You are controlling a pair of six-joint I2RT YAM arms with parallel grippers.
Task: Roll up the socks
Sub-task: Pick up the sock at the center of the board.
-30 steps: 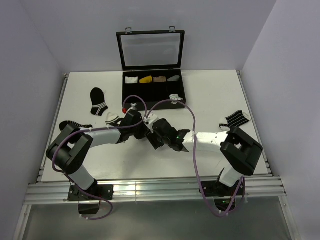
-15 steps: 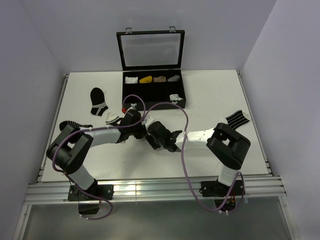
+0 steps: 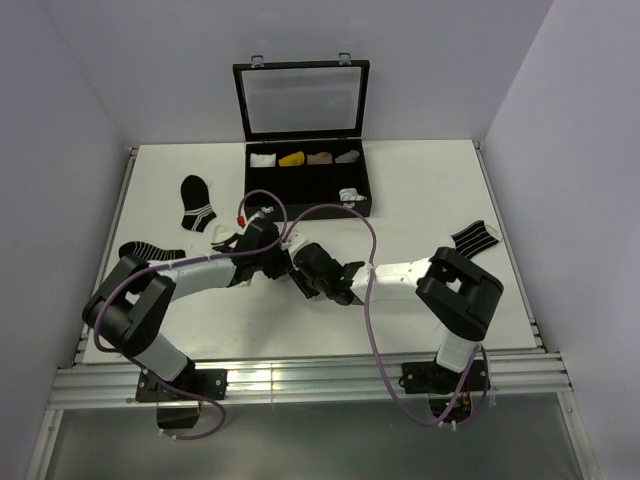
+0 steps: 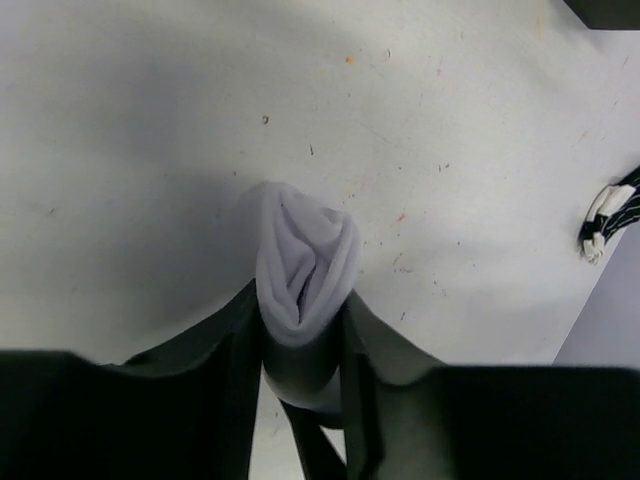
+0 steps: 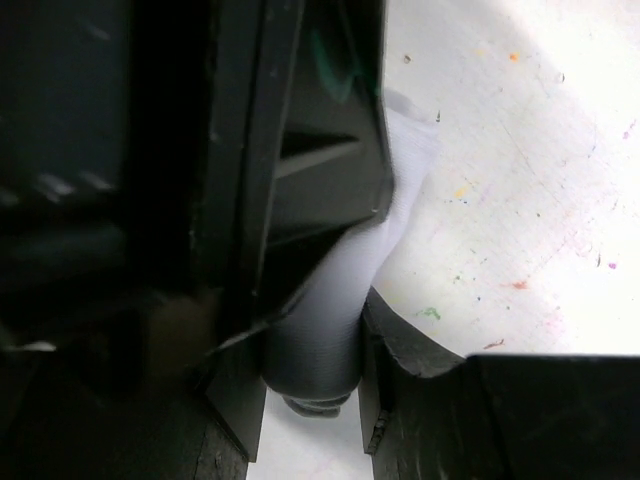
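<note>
- Left gripper [image 4: 302, 292]: opening, letting go of the white sock [image 4: 300, 245]. A folded, tube-like end pokes out past the fingertips, fabric touching both fingers.
- Right gripper [image 5: 310, 335]: grasping the same sock, which fills the gap between its fingers. The left gripper's body sits right against it.
- Sock is mid-table [image 3: 420, 300], just above or on the surface, between the two grippers. I can't tell if it is one sock or the pair.
- Step, my guess: passing the sock from left gripper to right.
- To do it well I'd hold firm with the right, open the left fully, stay low and not pull the grippers apart too soon, or the roll may loosen.
- Further out: open box [image 3: 300, 195] behind, striped black sock [image 3: 197, 203] at left.
</note>
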